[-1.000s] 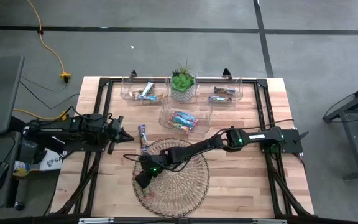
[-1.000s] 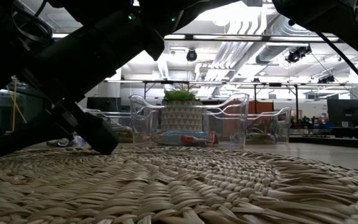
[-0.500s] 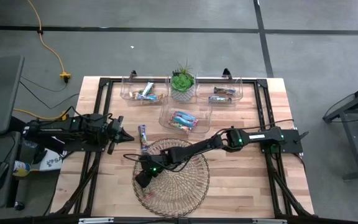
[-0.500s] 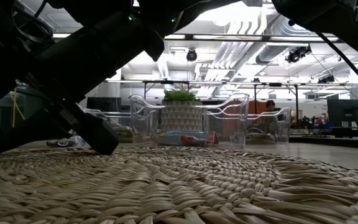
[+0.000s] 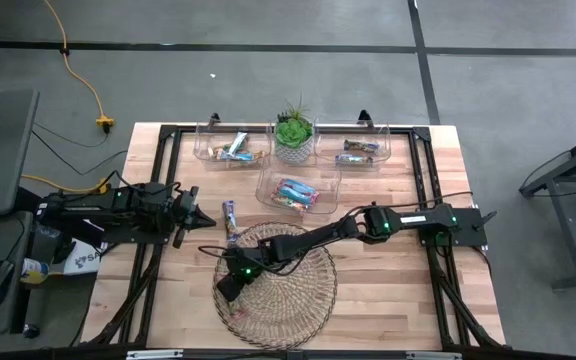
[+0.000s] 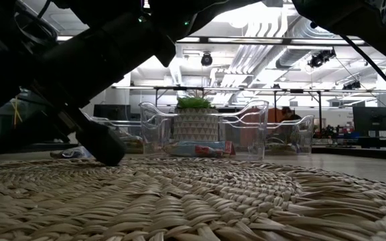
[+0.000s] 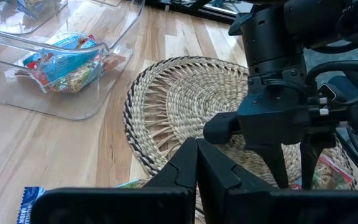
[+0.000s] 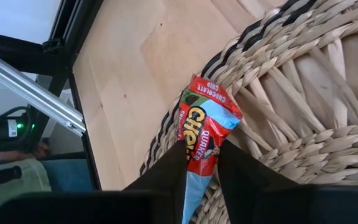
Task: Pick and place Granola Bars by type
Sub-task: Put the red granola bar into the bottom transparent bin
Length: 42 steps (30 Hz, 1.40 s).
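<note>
Reaching across the round woven wicker tray (image 5: pixel 298 295), our right gripper (image 8: pixel 199 163) sits at the tray's left rim, its two dark fingers clamped on a red and light-blue wrapped granola bar (image 8: pixel 205 127) that lies over the braided edge beside the bare wooden table (image 5: pixel 168 290). Our left gripper (image 7: pixel 197 163) waits low over the table's left side, fingers pressed together on nothing. Another wrapped bar (image 5: pixel 230 219) lies on the wood just beside the tray. More bars fill the three clear plastic rectangular bins (image 5: pixel 298 190) near the green potted plant (image 5: pixel 293 133).
</note>
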### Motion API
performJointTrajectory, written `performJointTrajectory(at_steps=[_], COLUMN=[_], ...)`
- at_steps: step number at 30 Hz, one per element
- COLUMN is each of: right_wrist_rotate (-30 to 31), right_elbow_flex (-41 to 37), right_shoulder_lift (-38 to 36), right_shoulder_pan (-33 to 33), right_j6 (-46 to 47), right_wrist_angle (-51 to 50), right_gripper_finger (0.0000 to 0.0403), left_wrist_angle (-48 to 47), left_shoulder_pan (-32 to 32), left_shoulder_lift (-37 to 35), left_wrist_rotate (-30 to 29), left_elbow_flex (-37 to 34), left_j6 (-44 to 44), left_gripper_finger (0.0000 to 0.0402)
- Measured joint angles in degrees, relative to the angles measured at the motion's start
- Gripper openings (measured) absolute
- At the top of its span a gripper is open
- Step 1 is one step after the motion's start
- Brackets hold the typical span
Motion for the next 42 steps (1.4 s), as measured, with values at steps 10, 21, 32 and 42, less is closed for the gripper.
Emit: performJointTrajectory(at_steps=[10,21,32,42], right_wrist_rotate=[-1.94,-5.52,-10.31,-6.9], right_elbow_flex=[0.0,0.0,1.3,4.74], right_shoulder_lift=[-0.13,-0.22,-0.24,-6.15], right_shoulder_pan=[0.02,0.02,0.02,-1.3], right_j6=[-0.48,-0.53,-0.52,-10.28], right_wrist_angle=[0.65,9.3,25.96,23.28], right_gripper_finger=[0.0063,0.0062,0.0062,0.0062], left_wrist_angle=[0.0,0.0,0.01,-0.02], left_shoulder_pan=[0.0,0.0,0.0,0.0], left_shoulder_lift=[0.0,0.02,0.01,0.01], left_wrist_rotate=[0.0,0.0,-0.02,-0.02], left_elbow_flex=[0.01,0.02,0.01,0.02], left_j6=[0.0,0.0,0.0,0.0], left_gripper_finger=[0.0001,0.0001,0.0001,0.0001])
